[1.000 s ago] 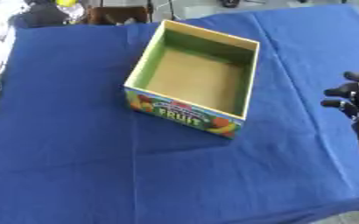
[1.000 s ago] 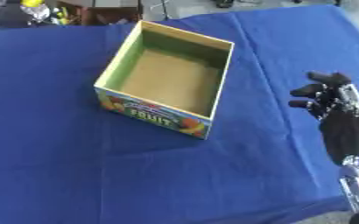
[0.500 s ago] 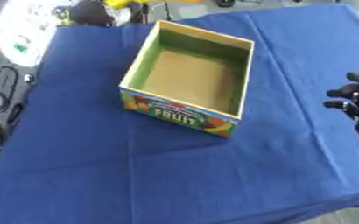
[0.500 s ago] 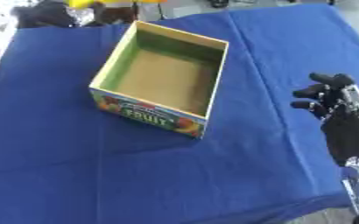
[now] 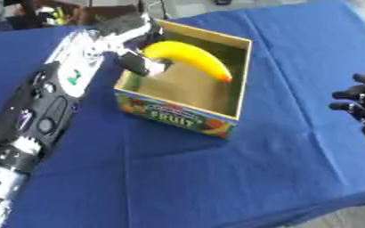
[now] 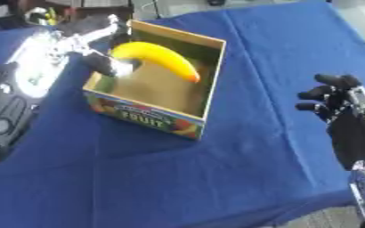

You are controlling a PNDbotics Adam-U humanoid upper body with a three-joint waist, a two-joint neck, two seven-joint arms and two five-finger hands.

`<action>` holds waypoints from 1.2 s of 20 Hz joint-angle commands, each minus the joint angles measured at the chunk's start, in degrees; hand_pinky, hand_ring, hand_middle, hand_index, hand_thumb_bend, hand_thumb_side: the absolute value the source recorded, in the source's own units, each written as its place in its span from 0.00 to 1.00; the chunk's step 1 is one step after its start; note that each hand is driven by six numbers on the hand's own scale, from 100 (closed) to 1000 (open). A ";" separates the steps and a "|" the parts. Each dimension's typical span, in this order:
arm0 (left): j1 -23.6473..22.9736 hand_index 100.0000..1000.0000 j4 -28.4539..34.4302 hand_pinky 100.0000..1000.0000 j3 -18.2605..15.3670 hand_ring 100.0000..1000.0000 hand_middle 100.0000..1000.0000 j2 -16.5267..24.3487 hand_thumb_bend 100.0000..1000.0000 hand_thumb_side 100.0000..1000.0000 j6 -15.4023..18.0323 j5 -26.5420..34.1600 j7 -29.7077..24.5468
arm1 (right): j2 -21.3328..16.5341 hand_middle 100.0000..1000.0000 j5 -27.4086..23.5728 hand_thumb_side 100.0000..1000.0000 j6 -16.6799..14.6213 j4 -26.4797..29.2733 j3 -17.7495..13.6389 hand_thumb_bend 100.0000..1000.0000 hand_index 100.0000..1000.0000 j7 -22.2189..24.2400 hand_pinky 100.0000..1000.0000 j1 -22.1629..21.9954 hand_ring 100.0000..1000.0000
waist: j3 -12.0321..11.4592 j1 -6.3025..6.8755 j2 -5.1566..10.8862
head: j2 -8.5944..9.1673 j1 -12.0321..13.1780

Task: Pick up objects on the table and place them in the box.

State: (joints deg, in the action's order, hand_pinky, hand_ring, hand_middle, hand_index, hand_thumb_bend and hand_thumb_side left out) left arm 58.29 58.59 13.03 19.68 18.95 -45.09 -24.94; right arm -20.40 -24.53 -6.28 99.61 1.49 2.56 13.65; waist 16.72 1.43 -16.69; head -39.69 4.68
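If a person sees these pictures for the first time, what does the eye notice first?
The yellow banana stands out most, held by the left hand over the open cardboard box with fruit printed on its front. The box sits on a blue tablecloth. The right hand is idle at the right edge, fingers pointing left.

There was one yellow banana [image 5: 192, 59], held over the far left part of the one cardboard box [image 5: 178, 116], a single open-topped carton with fruit printing on its near wall. Two robot hands showed: the left hand [image 5: 131, 46] at the box's far left corner and the right hand [image 6: 343, 116] at the right, over one blue tablecloth [image 5: 216, 178].
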 commanded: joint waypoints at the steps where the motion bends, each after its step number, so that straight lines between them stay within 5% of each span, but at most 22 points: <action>1: 0.50 0.55 -1.04 0.48 0.23 0.43 0.40 -0.03 0.00 0.31 1.58 -3.49 0.33 | -0.65 0.49 -0.29 0.76 -0.02 0.72 -0.08 0.00 0.74 0.14 0.59 0.82 0.64 | -0.16 -0.12 0.85 | 0.44 0.03; 3: 0.13 0.61 -1.96 0.54 0.28 0.50 0.47 -0.42 0.00 0.33 2.91 -5.43 0.07 | -0.62 0.49 -0.28 0.76 0.01 0.72 -0.05 0.00 0.74 0.16 0.59 0.87 0.64 | -0.27 -0.12 0.83 | 0.51 0.04; 7: -0.32 0.73 -2.67 0.66 0.35 0.65 0.61 -0.91 0.50 0.68 6.67 -7.23 -1.72 | -0.60 0.49 -0.28 0.76 0.01 0.69 -0.08 0.00 0.74 0.10 0.59 0.83 0.64 | -0.37 -0.12 0.92 | 0.62 0.09; 8: -0.35 0.77 -2.58 0.72 0.28 0.72 0.68 -0.94 0.80 0.85 7.64 -7.19 -1.95 | -0.59 0.49 -0.29 0.76 0.02 0.69 -0.07 0.00 0.74 0.09 0.59 0.84 0.64 | -0.41 -0.14 0.95 | 0.63 0.06; 9: -0.38 0.79 -2.34 0.78 0.18 0.77 0.73 -0.93 0.95 0.92 8.61 -7.00 -2.02 | -0.57 0.49 -0.30 0.76 0.02 0.69 -0.09 0.00 0.74 0.08 0.59 0.83 0.64 | -0.49 -0.17 0.99 | 0.63 0.02; 10: -0.41 0.79 -2.02 0.79 0.01 0.78 0.75 -0.88 1.00 0.93 9.50 -6.70 -1.94 | -0.56 0.49 -0.31 0.76 0.01 0.68 -0.11 0.00 0.74 0.06 0.59 0.80 0.64 | -0.59 -0.22 1.04 | 0.61 -0.02; 16: -0.66 0.80 0.70 0.83 -0.58 0.81 0.78 -0.33 1.00 1.00 11.57 -3.67 -0.12 | -0.52 0.49 -0.38 0.76 -0.03 0.64 -0.27 0.00 0.74 -0.08 0.59 0.57 0.64 | -1.12 -0.42 1.38 | 0.62 -0.13; 17: -0.58 0.78 1.37 0.80 -0.95 0.78 0.75 -0.50 0.87 0.99 11.43 -3.02 0.31 | -0.47 0.49 -0.41 0.76 -0.05 0.64 -0.32 0.00 0.74 -0.12 0.59 0.49 0.64 | -1.35 -0.54 1.48 | 0.59 -0.27; 18: -0.58 0.74 2.48 0.74 -1.92 0.73 0.71 -1.01 0.60 0.94 11.44 -2.21 1.00 | -0.41 0.49 -0.44 0.76 -0.09 0.63 -0.46 0.00 0.74 -0.23 0.59 0.36 0.64 | -1.70 -0.70 1.64 | 0.49 -0.42; 19: -0.77 0.74 3.81 0.74 -3.17 0.73 0.71 -1.59 0.60 0.94 11.42 -1.34 1.83 | -0.39 0.49 -0.46 0.76 -0.15 0.61 -0.61 0.00 0.74 -0.36 0.59 0.21 0.64 | -2.04 -0.82 1.76 | 0.41 -0.59; 21: -1.49 0.71 6.79 0.71 -6.10 0.70 0.67 -3.14 0.44 0.90 11.50 0.54 3.66 | -0.27 0.49 -0.49 0.76 -0.24 0.58 -0.89 0.00 0.74 -0.63 0.59 -0.01 0.64 | -2.90 -1.08 1.92 | 0.27 -0.98; 24: -3.55 0.70 11.52 0.69 -10.81 0.68 0.65 -4.61 0.45 0.85 11.87 3.46 6.57 | -0.11 0.49 -0.52 0.76 -0.46 0.59 -1.45 0.00 0.74 -1.14 0.59 -0.32 0.64 | -4.31 -1.43 2.05 | 0.04 -2.00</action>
State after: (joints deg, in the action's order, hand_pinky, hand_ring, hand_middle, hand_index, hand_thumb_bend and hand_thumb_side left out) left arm 53.89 67.32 4.54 15.10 30.71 -43.01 -19.64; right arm -19.89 -24.78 -6.63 99.61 0.78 1.77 13.02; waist 12.16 0.27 -15.93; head -39.68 3.12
